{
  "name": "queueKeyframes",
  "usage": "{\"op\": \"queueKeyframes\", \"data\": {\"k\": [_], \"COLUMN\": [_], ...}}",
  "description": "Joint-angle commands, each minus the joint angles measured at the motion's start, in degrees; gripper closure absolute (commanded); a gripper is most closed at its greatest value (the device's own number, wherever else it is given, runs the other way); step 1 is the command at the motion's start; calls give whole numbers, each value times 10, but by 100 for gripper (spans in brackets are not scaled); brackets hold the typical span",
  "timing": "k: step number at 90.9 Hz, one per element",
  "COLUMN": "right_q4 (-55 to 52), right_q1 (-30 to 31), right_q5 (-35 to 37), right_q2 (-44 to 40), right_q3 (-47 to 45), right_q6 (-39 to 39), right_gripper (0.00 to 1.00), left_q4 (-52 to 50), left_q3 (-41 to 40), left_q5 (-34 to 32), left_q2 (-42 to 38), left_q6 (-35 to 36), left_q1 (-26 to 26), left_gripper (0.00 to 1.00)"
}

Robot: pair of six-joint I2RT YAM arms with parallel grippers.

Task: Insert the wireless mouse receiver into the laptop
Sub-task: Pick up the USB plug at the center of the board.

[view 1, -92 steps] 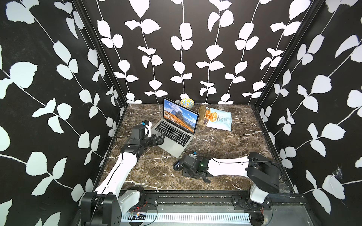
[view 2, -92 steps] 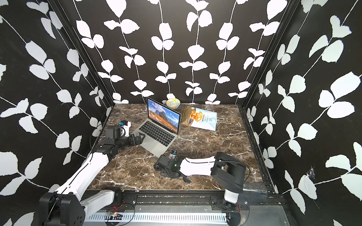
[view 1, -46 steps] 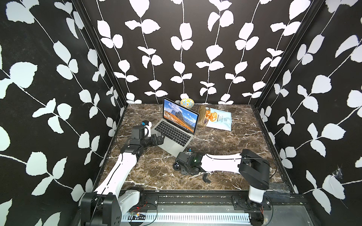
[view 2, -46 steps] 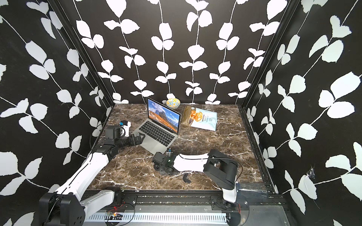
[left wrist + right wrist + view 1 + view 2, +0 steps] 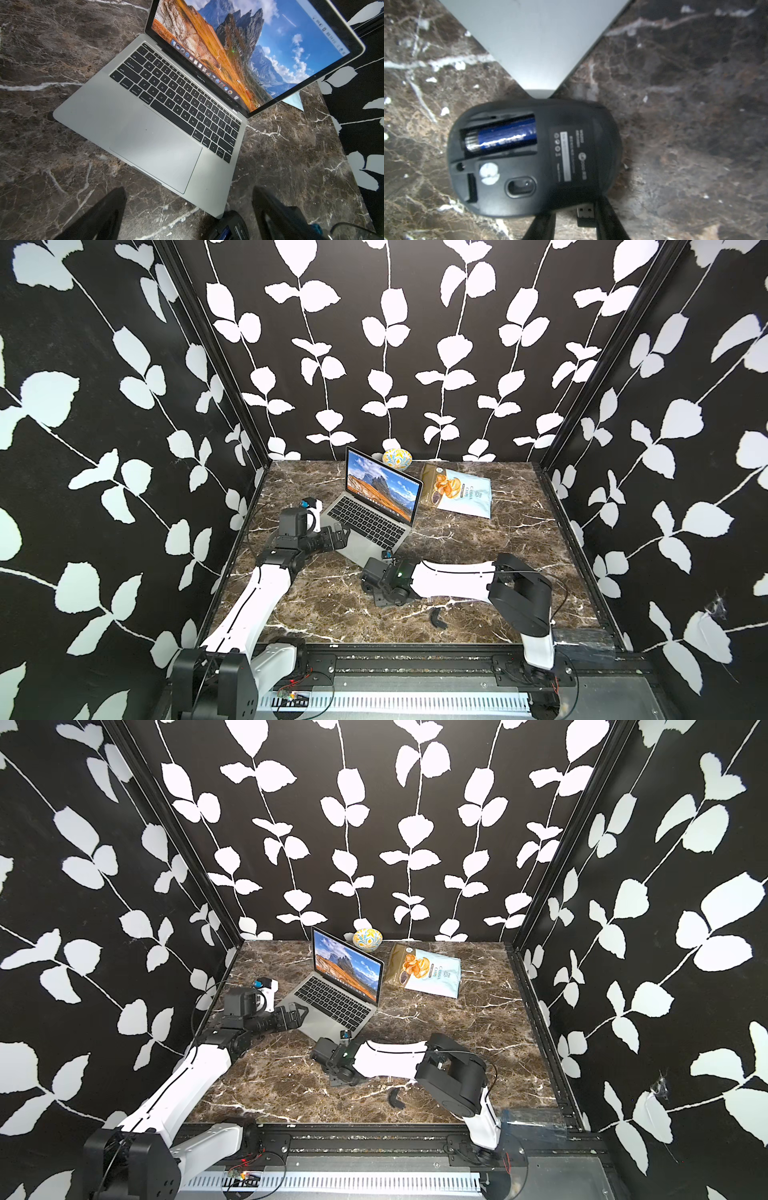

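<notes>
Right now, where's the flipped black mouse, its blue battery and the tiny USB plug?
Flipped black mouse (image 5: 564, 153): right wrist view, label.
Blue battery (image 5: 506, 138): right wrist view, middle.
Tiny USB plug (image 5: 584, 210): right wrist view, metal end.

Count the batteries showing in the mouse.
1: a blue battery lies exposed in the upturned wireless mouse, by the laptop corner. Others may be hidden inside.

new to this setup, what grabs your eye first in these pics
The open laptop, its orange-and-blue mountain screen glowing toward the back of the marble table. At its front corner, the wireless mouse lies belly up, blue battery exposed, with a small USB receiver between the fingers of the right claw.
</notes>
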Motion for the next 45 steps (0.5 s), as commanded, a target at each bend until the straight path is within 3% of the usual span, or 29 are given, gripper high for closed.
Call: {"op": "queueKeyframes", "data": {"k": [1, 45], "right_q4": [-45, -95], "right_q1": [0, 11], "right_q5": [9, -3], "right_q2": [12, 35], "right_q3": [1, 36], "right_q6": [-9, -26], "right_gripper": [68, 73], "left_q4": [3, 4], "left_q3": [-7, -5], "left_q5": [9, 8], "left_q2": [-15, -12], "left_q6": [8, 10], "left_q1": [0, 0], "left_gripper": [2, 2]}}
